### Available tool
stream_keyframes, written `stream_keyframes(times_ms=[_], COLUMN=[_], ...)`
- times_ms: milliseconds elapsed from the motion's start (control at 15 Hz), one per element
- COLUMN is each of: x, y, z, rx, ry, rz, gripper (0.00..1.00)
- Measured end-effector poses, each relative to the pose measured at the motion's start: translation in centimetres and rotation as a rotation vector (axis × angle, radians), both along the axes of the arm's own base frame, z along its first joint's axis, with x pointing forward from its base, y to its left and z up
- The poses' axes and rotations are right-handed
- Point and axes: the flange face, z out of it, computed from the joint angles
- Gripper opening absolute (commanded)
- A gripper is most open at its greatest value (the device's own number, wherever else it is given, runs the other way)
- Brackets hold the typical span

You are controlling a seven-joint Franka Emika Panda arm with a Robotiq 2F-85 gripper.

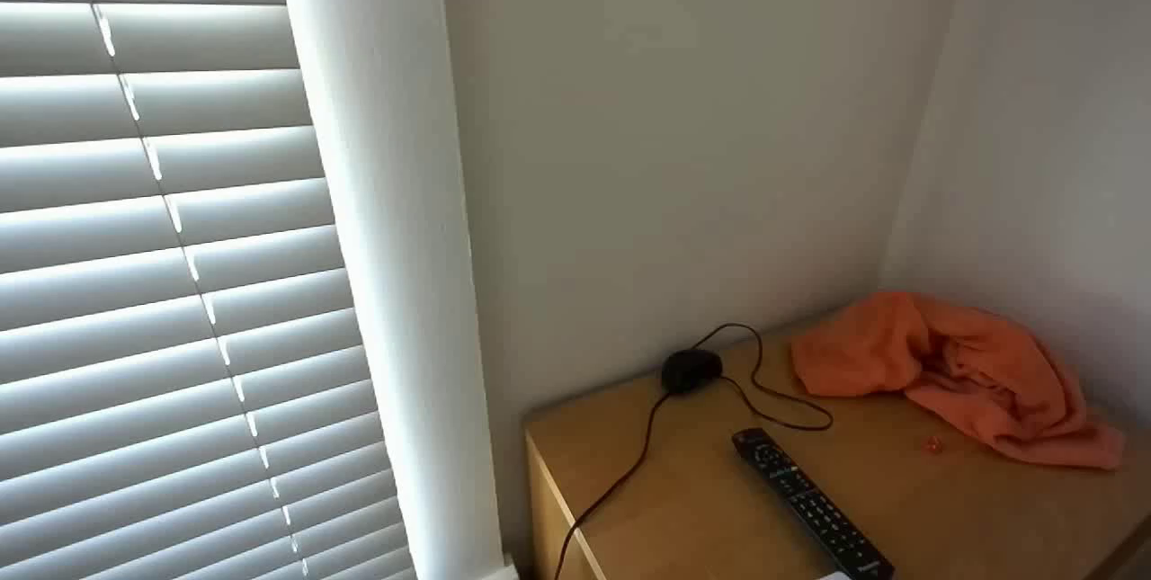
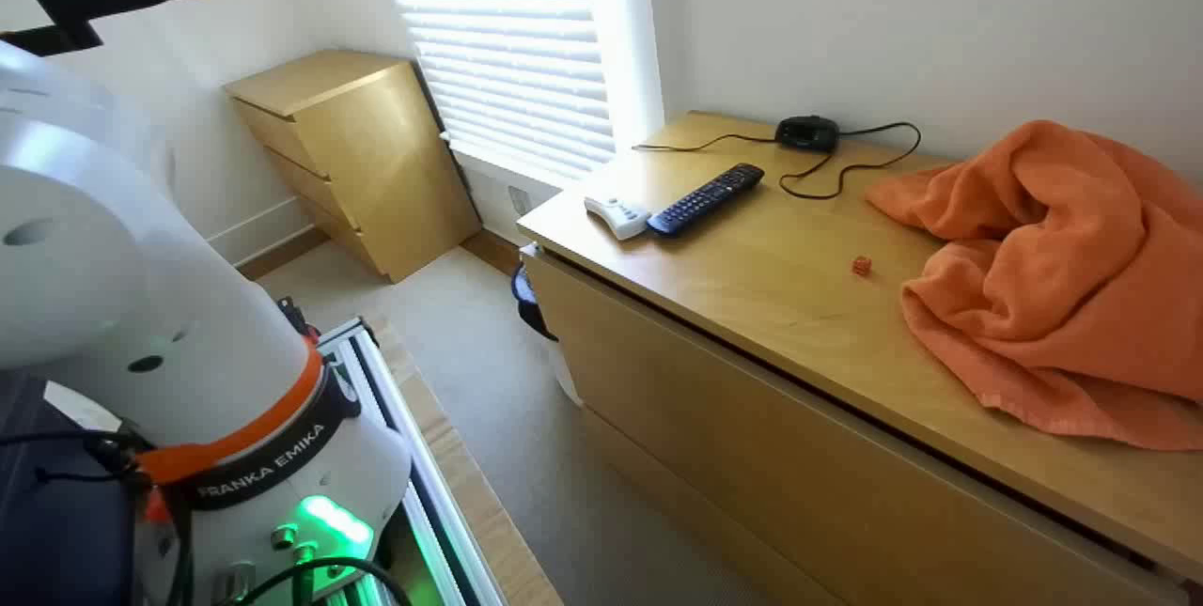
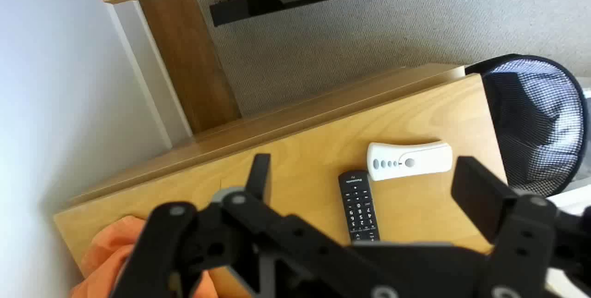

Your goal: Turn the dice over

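End effector (image 3: 364,173), spread wide and empty, over a desk (image 3: 304,178), with a black remote (image 3: 359,208) framed in its gap and a red die (image 2: 862,265), unseen in the wrist view, between that remote and an orange cloth (image 2: 1062,240), so probably off toward the cloth.

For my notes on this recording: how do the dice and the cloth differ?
Size: the dice is tiny, the cloth far larger.
Shape: the dice is a compact cube; the cloth lies in a crumpled heap.
Shared: both look orange-red and rest, apart, on the same dresser.
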Motion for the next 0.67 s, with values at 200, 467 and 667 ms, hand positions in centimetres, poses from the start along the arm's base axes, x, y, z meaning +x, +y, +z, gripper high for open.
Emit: stream_keyframes(times_ms=[200, 467, 667], x=[0.0, 0.0, 0.6], y=[0.0, 0.0, -1.2], z=[0.0, 0.0, -0.9], rx=[0.0, 0.0, -0.014], ry=[0.0, 0.0, 0.017], rz=[0.0, 0.0, -0.076], gripper=[1.0, 1.0, 1.0])
